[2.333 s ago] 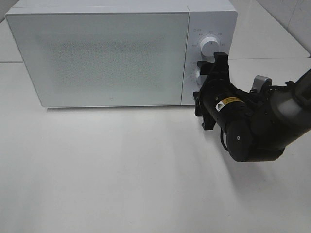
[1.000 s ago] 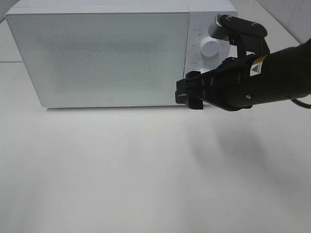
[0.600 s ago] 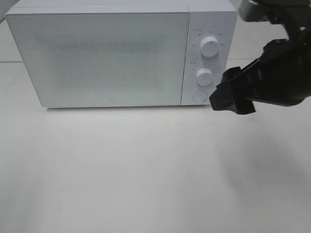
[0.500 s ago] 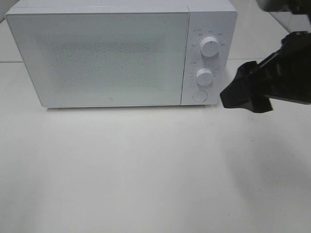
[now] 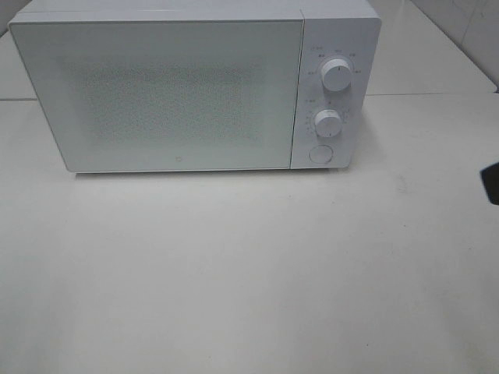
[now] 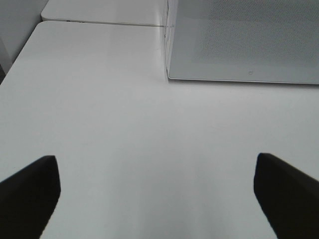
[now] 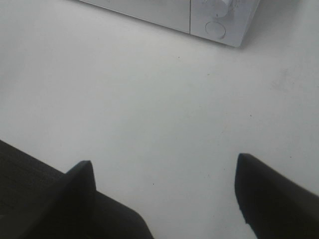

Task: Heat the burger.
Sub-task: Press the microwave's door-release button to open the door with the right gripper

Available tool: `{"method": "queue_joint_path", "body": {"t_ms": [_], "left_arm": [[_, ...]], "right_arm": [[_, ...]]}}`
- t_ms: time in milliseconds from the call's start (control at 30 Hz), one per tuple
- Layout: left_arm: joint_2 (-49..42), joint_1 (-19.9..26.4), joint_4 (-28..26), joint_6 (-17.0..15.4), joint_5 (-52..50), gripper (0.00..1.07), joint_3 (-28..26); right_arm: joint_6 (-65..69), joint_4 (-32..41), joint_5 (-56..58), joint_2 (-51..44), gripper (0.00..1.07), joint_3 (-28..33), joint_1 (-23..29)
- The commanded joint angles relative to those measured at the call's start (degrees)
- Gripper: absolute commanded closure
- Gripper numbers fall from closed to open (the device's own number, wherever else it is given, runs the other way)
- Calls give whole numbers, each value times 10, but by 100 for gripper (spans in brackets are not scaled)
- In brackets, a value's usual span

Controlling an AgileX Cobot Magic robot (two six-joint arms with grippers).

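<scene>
Left pincer (image 6: 155, 167) released, hanging over the matte white worktop (image 5: 234, 273). White microwave (image 5: 171, 93) at the worktop's back edge, door shut, two dials (image 5: 336, 75) on its right. Right pincer (image 7: 164, 164) released too. Burger: can't tell where.

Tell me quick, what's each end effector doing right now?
Left end effector: open, holding nothing.
Right end effector: open, holding nothing.

Burger out of view.
</scene>
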Motion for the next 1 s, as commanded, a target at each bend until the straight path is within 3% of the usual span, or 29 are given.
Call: {"method": "queue_joint_path", "body": {"t_ms": [33,300,833,1000], "left_arm": [[-9,0,-2,0,1,9,2],[-9,0,-2,0,1,9,2],[-9,0,-2,0,1,9,2],[-9,0,-2,0,1,9,2]], "right_arm": [[-11,-9,13,-46,31,15,-10],[-18,-7,36,-188,31,66,-111],[-28,1,61,-366,31,145,-210],[-32,2,61,-405,31,145,-221]]}}
